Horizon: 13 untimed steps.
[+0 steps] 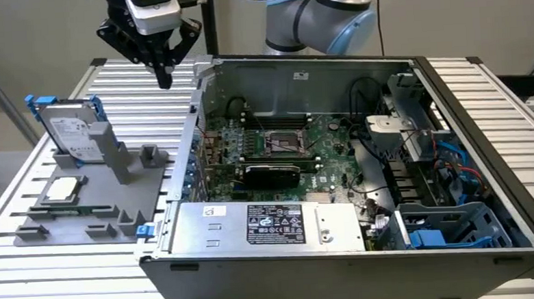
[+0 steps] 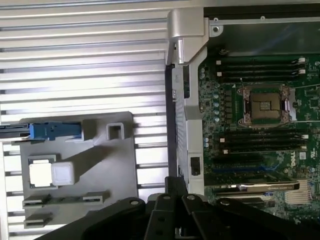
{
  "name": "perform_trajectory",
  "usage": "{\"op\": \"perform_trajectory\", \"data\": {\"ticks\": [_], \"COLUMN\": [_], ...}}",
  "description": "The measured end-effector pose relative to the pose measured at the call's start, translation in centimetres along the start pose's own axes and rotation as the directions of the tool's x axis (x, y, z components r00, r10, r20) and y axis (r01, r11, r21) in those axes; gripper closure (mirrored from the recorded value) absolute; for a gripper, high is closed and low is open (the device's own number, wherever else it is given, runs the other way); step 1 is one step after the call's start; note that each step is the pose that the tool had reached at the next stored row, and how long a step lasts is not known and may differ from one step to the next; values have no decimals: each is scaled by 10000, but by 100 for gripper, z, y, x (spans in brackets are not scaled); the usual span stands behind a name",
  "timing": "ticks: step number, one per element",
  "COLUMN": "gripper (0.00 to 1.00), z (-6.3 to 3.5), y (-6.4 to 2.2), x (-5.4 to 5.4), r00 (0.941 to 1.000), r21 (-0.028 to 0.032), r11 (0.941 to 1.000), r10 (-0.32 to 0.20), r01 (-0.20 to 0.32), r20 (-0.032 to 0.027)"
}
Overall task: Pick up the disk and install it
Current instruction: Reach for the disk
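The hand (image 1: 164,78) is hanging fingertips-down, pressed together and empty, over open table (image 1: 132,105) slats between the upright disk (image 1: 72,134) and the computer case (image 1: 347,272).

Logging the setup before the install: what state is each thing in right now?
Disk: upright in the grey tray, outside the case, not gripped.
End effector: shut, empty, up in the air, apart from the disk.
Case: open, side panel off.
Chip: lying flat in the tray.
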<state>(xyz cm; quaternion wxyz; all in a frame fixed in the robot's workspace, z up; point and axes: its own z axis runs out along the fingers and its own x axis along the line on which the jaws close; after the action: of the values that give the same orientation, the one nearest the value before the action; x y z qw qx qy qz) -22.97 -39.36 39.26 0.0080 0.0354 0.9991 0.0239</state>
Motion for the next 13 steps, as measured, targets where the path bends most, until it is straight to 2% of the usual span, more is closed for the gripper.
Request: {"op": "perform_trajectory", "data": {"ticks": [13], "gripper": [100], "z": [3], "y": [99], "x": [602], "r00": [10000], "r21": [4], "r11": [10000], "r10": [1], "r01": [-1], "r20": [-2]}}
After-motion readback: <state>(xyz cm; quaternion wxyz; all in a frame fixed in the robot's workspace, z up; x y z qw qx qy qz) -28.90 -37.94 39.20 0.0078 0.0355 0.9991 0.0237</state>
